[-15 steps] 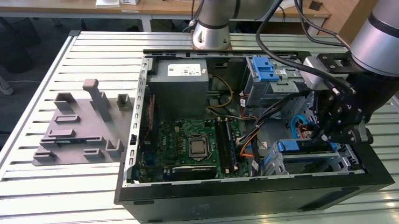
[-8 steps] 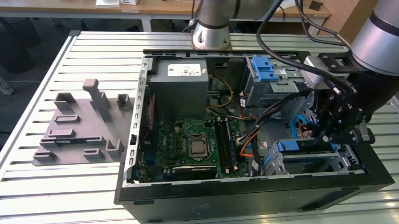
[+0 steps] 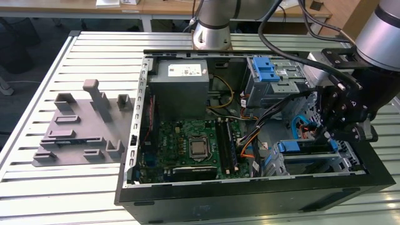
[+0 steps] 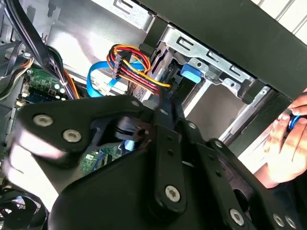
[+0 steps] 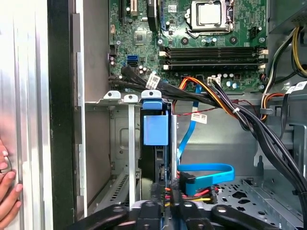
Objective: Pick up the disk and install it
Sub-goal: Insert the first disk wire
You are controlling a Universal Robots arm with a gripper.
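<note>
The disk stands on edge in the silver drive cage at the front corner of the open computer case, on the exterior view's right. Its blue carrier tab shows at the cage's mouth, with the dark disk body running back from it. My gripper reaches down into the case and sits over the disk's rear end, closing on it. In the first wrist view the gripper straddles that end, beside the coloured power cable plug. The same blue tab appears past the gripper in the second wrist view.
A blue data cable and black wire bundles cross close to the cage. The motherboard, the grey power supply and an upper cage with a blue latch fill the case. A person's hand rests outside the case wall. A grey fixture lies on the table.
</note>
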